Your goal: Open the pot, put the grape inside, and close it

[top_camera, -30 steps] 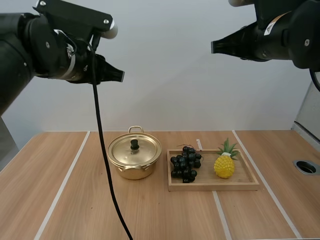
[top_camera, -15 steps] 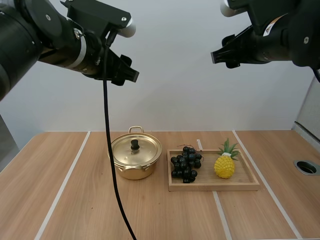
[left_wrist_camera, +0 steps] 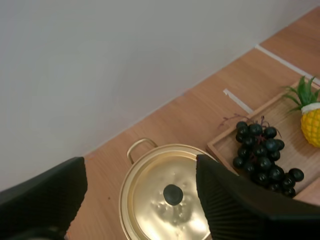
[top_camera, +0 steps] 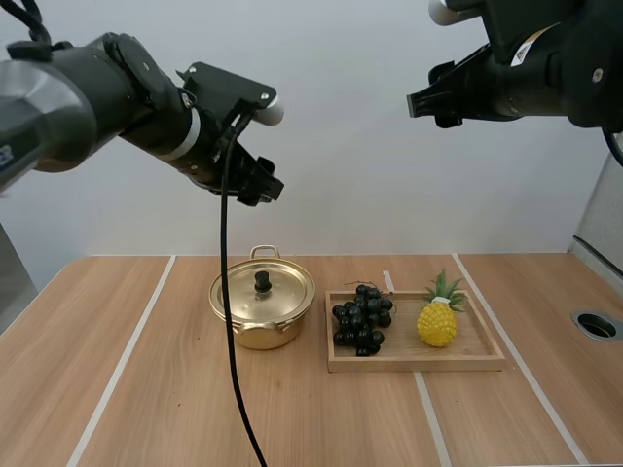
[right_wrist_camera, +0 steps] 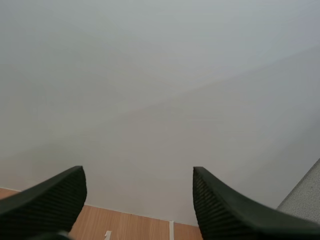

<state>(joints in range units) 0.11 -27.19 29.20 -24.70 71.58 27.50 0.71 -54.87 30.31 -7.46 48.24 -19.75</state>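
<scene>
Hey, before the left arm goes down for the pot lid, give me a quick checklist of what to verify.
1. Lid seated on pot, knob free: ok.
2. Left tool open: ok.
3. Left tool lined up over knob: ok, roughly, by the left wrist view.
4. Left tool at knob height: not ok, it hangs well above.
5. Grapes on tray, unobstructed: ok.
6. Right tool open, held high: ok.
</scene>
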